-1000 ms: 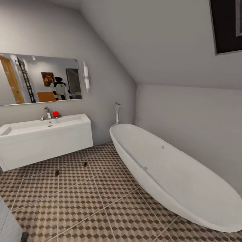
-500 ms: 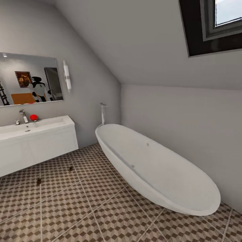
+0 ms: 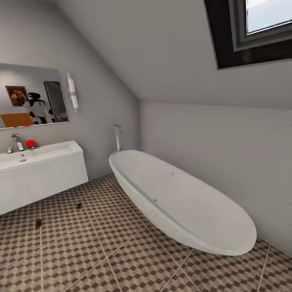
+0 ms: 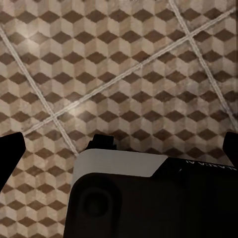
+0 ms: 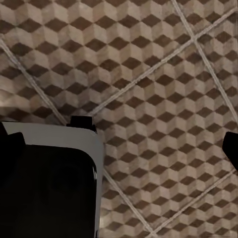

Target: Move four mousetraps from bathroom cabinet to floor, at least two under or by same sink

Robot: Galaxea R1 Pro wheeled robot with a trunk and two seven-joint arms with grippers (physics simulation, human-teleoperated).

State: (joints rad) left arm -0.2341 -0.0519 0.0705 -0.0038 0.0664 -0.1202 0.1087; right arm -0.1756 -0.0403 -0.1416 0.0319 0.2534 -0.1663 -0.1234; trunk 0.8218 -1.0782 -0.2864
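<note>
Mousetraps point(image 3: 38, 223) lie before sink point(image 3: 40, 170).

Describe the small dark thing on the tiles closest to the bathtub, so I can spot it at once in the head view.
Start at the wide white rectangular sink on its boxy vanity at the left wall. On the cube-patterned brown and beige floor tiles in front of it lie two small dark brown mousetraps. Yours is the one nearer the long white oval bathtub; the other lies further left.
</note>
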